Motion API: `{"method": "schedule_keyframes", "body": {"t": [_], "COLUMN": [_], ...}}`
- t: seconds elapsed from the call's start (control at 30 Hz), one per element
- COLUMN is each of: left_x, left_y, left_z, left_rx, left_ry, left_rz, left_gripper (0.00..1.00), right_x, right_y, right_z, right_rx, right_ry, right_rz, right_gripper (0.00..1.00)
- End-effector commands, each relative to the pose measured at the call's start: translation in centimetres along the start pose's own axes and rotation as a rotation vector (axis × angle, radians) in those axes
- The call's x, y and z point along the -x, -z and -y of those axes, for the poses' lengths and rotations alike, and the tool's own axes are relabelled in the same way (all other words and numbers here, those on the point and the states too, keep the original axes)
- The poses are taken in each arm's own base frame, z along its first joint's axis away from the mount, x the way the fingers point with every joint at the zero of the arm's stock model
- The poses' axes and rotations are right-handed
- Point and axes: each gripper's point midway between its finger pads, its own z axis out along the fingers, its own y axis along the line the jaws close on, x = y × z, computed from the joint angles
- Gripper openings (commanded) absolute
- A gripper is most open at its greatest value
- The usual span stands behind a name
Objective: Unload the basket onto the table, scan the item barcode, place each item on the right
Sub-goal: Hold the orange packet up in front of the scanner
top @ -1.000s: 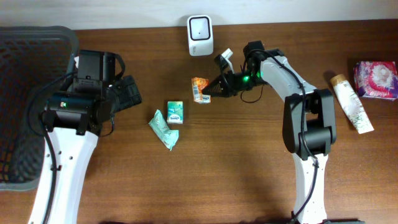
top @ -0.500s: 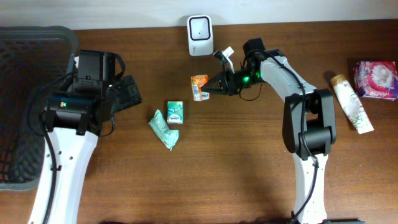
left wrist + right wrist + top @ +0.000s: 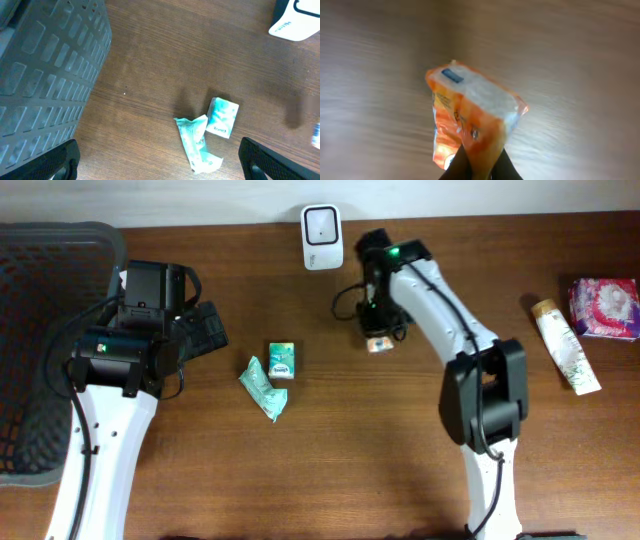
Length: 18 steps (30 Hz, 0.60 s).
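The right gripper point(image 3: 479, 169), clenched on the orange packet point(image 3: 470, 115), has swung rightward, now near-right of the scanner point(image 3: 322, 237). The left gripper point(image 3: 205, 330) stays spread wide, unmoved.

Left arm point(image 3: 105, 430) holds its jaws wide apart; right arm point(image 3: 440, 305) reaches forward, jaws pinched.

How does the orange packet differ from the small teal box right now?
The orange packet is pinched in the shut right gripper; the teal box lies free on the table. The packet is a soft crinkled pouch, the box flat-sided. Both are small packaged items.
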Motion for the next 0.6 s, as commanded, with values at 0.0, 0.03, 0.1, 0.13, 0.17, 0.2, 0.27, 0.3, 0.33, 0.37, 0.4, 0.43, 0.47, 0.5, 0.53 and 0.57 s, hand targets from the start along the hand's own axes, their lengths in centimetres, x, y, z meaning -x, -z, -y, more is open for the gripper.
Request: {"method": "schedule_keyframes", "body": {"t": [0.0,0.03,0.1,0.13,0.17,0.2,0.27,0.3,0.33,0.37,0.4,0.43,0.47,0.5,0.53,0.57], "left_x": [0.2,0.2,0.2,0.2,0.2,0.2,0.2,0.2,0.2,0.2,0.2,0.2,0.2,0.2,0.2,0.2], "left_y": [0.2,0.2,0.2,0.2,0.2,0.2,0.2,0.2,0.2,0.2,0.2,0.2,0.2,0.2,0.2,0.2], "left_z": [-0.2,-0.2,-0.2,-0.2,-0.2,-0.2,-0.2,-0.2,-0.2,-0.2,-0.2,-0.2,-0.2,-0.2,-0.2,-0.2], "left_rx": [0.005,0.005,0.005,0.005,0.005,0.005,0.005,0.005,0.005,0.005,0.005,0.005,0.005,0.005,0.005,0.005], "left_ry": [-0.013,-0.013,-0.013,-0.013,-0.013,-0.013,-0.013,-0.013,-0.013,-0.013,-0.013,-0.013,-0.013,-0.013,-0.013,-0.013], "left_rz": [0.01,0.01,0.01,0.01,0.01,0.01,0.01,0.01,0.01,0.01,0.01,0.01,0.01,0.01,0.01,0.01], "left_gripper": [0.99,0.99,0.99,0.99,0.99,0.99,0.99,0.99,0.99,0.99,0.99,0.99,0.99,0.99,0.99,0.99], "right_x": [-1.1,-1.9,-3.1,-3.4,-3.6,-3.6,-3.1,-2.6,-1.3,0.2,3.0,4.4,6.5,9.4,11.5,13.4], "right_y": [-0.7,-1.8,-3.0,-3.1,-3.2,-3.1,-3.1,-3.0,-2.3,-1.1,1.1,2.2,3.7,4.8,5.8,7.0], "right_z": [3.0,2.8,3.0,2.6,2.2,1.8,0.3,-0.3,-0.8,-0.7,0.1,0.6,0.8,-0.1,-0.6,-1.0], "right_rx": [-0.304,-0.313,-0.321,-0.301,-0.289,-0.287,-0.269,-0.258,-0.256,-0.27,-0.325,-0.355,-0.379,-0.377,-0.385,-0.389], "right_ry": [-0.011,0.001,-0.003,-0.002,0.003,0.011,0.032,0.035,0.035,0.025,0.001,-0.018,-0.002,0.109,0.175,0.195], "right_rz": [0.002,-0.024,-0.058,-0.073,-0.078,-0.077,-0.046,-0.023,0.028,0.087,0.202,0.264,0.35,0.456,0.54,0.625], "right_gripper": [0.04,0.04,0.04,0.05,0.04,0.04,0.04,0.04,0.04,0.04,0.04,0.04,0.04,0.04,0.04,0.04]}}
